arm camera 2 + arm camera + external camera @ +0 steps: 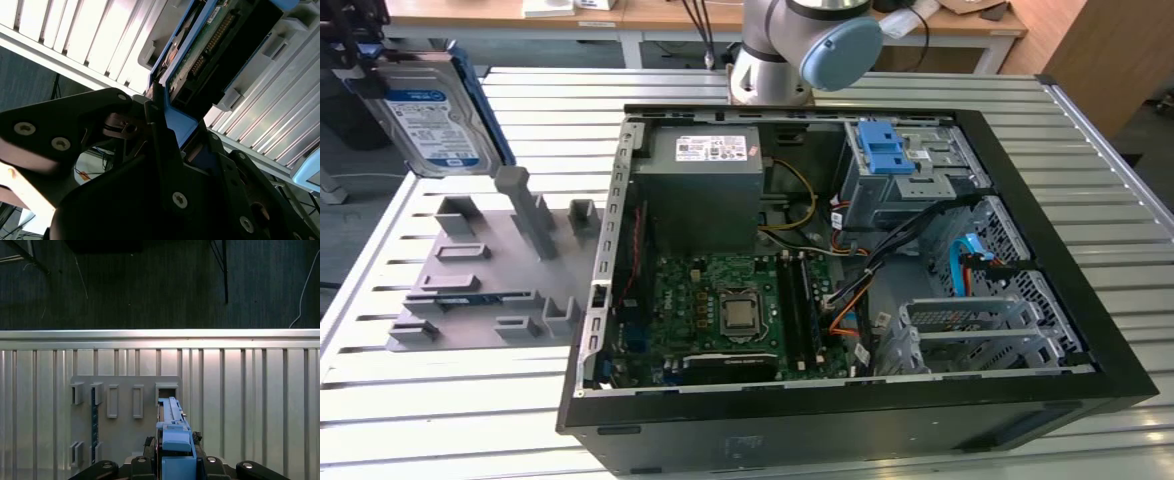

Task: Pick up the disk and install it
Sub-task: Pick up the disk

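The disk (438, 115), a silver hard drive with a white-and-blue label and blue side rails, hangs upright in the air at the exterior view's far left, above and behind the grey fixture (480, 270). My gripper (371, 72) is shut on its upper end. In the first wrist view the disk (173, 432) shows edge-on between my black fingers (145, 460), over the grey fixture (122, 407) with its slots. The second wrist view shows the disk's green circuit-board underside (207, 42) and a blue rail clamped by my fingers (160, 145).
An open computer case (1074, 210) lies on the slatted metal table (454, 420), to the exterior view's right of the fixture. Inside are a grey power supply (707, 175), a motherboard (727, 310), cables and a drive bay with a blue latch (886, 150). The arm's base (787, 50) stands behind.
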Robot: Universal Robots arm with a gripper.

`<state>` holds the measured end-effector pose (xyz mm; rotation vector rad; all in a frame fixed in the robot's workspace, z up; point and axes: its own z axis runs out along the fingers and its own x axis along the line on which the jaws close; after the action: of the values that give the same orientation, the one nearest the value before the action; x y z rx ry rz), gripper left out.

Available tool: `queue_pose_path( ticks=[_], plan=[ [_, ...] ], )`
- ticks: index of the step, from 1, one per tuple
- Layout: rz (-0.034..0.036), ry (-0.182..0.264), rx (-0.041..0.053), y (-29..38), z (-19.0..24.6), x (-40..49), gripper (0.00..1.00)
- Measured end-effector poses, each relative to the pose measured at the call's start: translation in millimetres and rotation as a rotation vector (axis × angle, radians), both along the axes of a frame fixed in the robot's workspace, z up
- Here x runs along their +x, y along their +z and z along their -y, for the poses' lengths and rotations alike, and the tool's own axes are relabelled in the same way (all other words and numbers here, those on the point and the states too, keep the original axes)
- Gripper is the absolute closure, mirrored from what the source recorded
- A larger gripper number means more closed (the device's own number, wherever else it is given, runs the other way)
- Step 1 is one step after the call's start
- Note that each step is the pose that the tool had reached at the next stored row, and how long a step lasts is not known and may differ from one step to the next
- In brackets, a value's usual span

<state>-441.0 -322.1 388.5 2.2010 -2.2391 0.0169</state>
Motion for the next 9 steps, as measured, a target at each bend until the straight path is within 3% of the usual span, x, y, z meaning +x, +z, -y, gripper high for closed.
queue_pose_path(
  ticks=[9],
  plan=[
    [0.0,0.0,0.0,5.1,0.0,0.0,0.64]
  ],
)
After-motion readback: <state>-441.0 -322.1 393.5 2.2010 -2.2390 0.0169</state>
